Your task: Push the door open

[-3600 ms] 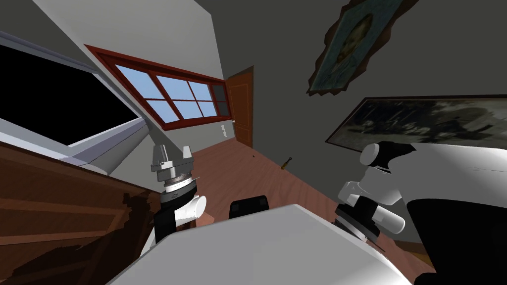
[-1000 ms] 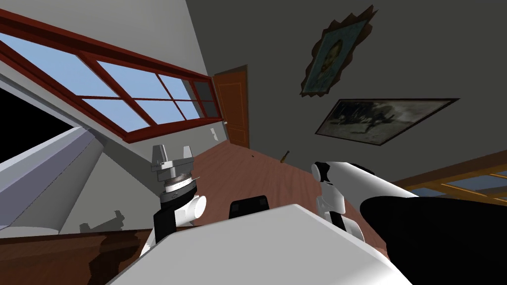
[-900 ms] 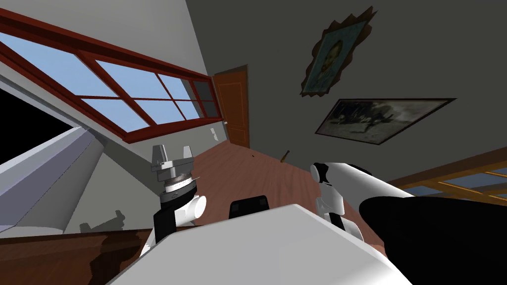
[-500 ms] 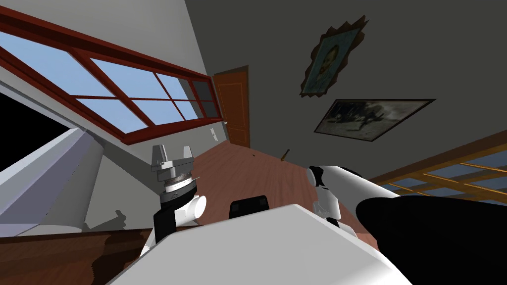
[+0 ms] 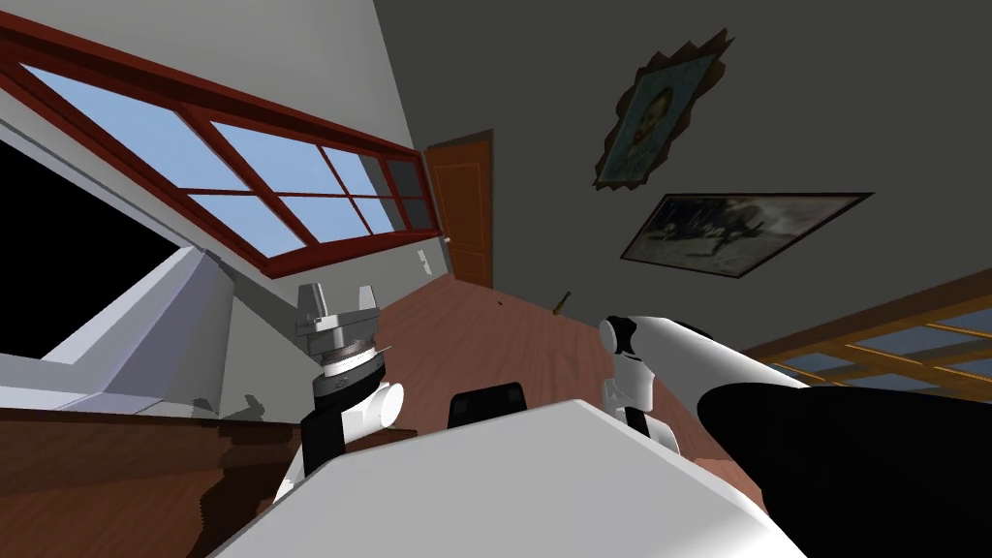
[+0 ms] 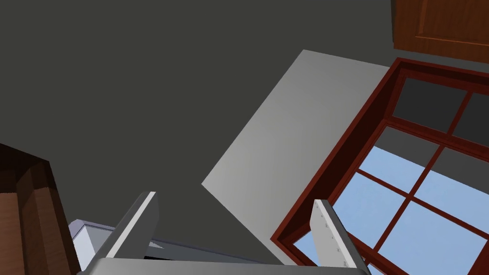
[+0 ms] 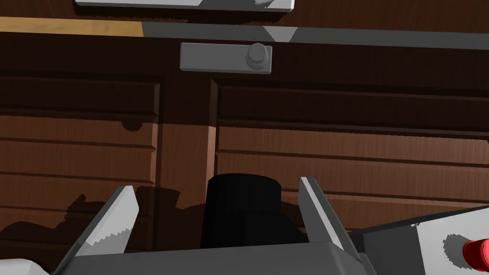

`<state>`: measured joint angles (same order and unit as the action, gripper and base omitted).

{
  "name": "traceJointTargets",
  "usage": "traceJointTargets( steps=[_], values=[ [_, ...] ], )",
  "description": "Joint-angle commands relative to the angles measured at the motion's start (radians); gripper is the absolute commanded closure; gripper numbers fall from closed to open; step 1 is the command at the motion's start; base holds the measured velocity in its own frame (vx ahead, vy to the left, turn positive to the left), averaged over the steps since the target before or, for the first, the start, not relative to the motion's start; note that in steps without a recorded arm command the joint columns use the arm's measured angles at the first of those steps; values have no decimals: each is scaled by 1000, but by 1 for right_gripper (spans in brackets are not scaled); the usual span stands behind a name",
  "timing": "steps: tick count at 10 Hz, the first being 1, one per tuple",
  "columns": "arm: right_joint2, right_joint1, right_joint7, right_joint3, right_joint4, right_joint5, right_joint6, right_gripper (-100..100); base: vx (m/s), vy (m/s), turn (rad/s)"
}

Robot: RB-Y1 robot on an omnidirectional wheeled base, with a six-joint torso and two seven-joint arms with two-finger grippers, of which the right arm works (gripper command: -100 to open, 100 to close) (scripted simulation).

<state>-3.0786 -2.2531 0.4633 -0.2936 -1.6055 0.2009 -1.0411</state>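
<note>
The dark brown panelled door lies low at my left, below a white door frame and a black area. In the right wrist view the same door stands close ahead, with a grey handle plate and knob beyond the fingers. My right gripper is open and holds nothing, a short way off the panels. My left gripper is raised beside the door, open and empty; in its own wrist view the left gripper has the door's edge off to one side.
A red-framed window runs along the left wall to an orange door in the far corner. Two paintings hang on the dark right wall. Brown wood floor stretches ahead. My right forearm reaches across at the right.
I have turned: the brown door sank from mid-left to the bottom left and the window grew. In the last half second the picture slid right. The left gripper stays open.
</note>
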Motion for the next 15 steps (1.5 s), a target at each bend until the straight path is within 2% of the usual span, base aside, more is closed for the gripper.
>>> traceJointTargets(
  steps=[1, 2, 6, 12, 15],
  values=[
    [18, 33, -4, -28, 14, 12, -13, -100, -121, 69, 84],
    [29, 55, -6, -48, 15, 21, -14, -100, -147, 90, 99],
    [54, 112, -13, -101, 14, 44, -16, -100, -111, 105, 45],
    [74, 167, -20, -157, 11, 64, -14, -100, -149, 106, 60],
    [80, 185, -22, -178, 6, 69, -11, -100, -187, 121, 79]
  ],
)
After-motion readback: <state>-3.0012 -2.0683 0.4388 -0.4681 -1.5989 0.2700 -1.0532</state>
